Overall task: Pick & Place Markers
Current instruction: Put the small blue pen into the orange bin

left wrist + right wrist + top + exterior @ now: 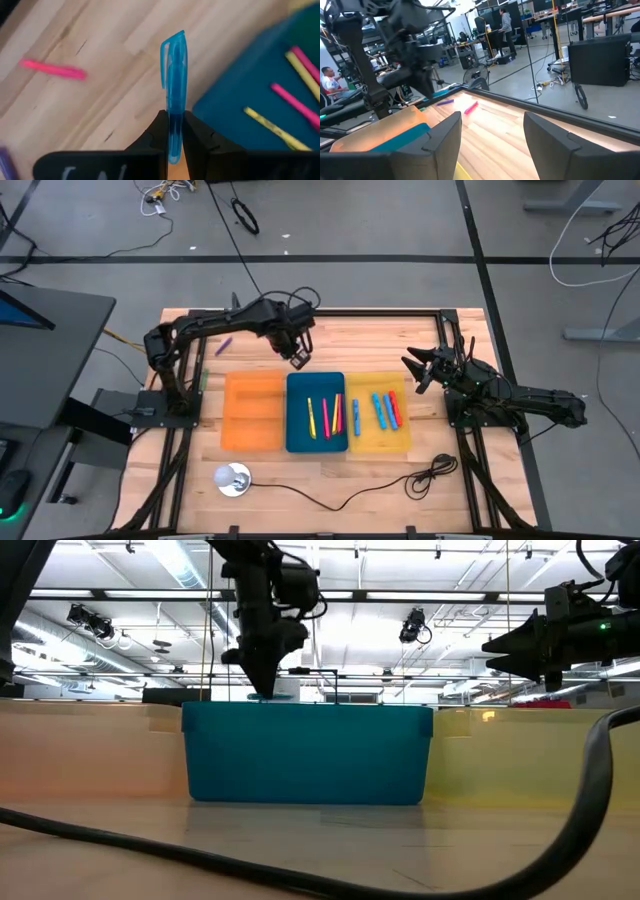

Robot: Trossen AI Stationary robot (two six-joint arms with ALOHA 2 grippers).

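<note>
My left gripper [298, 360] hangs pointing down just beyond the far wall of the blue tray [298, 442], shut on a blue marker [175, 70]. The blue tray holds yellow, pink and red markers [326, 416]. The yellow tray [400, 442] on its right holds three blue markers and a red one [384, 410]. The orange tray [252, 412] lies on its left. A pink marker [52, 69] and a purple marker [224, 345] lie on the wood behind the trays. My right gripper [415, 370] waits open and level at the table's right. My left gripper pinches the blue marker between its two fingers [159, 131], near the end opposite the clipped cap [174, 124]. The fingers come from above, pointing steeply down, and lie across the marker. The marker is lifted clear, its cap end [174, 42] sticking out over the bare wood beside the blue tray.
A white round object [232, 478] and a black cable [400, 485] lie on the near part of the table. A black frame [330, 311] runs along the table's far edge. Bare wood shows behind the trays.
</note>
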